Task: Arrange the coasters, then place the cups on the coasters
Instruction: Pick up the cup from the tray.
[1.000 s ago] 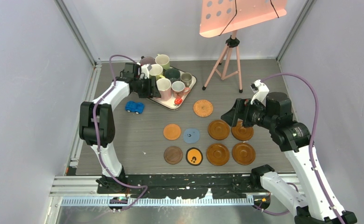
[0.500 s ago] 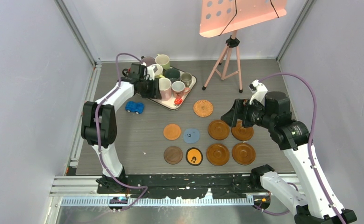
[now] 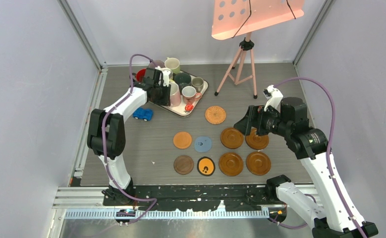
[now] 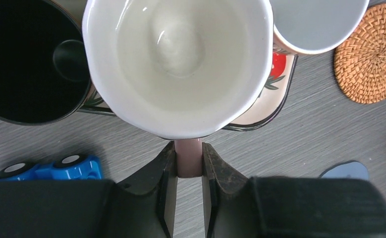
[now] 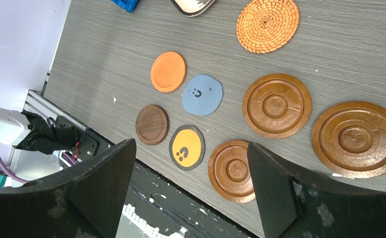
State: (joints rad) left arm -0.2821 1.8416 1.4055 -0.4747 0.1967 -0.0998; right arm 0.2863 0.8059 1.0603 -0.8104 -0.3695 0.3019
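Note:
Several coasters lie on the table: an orange one, a blue one, a dark wood one, a black one with orange centre, glossy brown ones and a woven one. Several cups stand on the strawberry tray. My left gripper is shut on the handle of the pink cup, which has a white inside. My right gripper hangs open above the coasters, holding nothing.
A blue toy car sits left of the tray, close under my left arm. A pink music stand on a tripod stands at the back right. A dark cup touches the pink cup's left side.
My left gripper has stayed at the tray's edge and its jaws have closed on the pink cup's handle. The right arm has stayed put.

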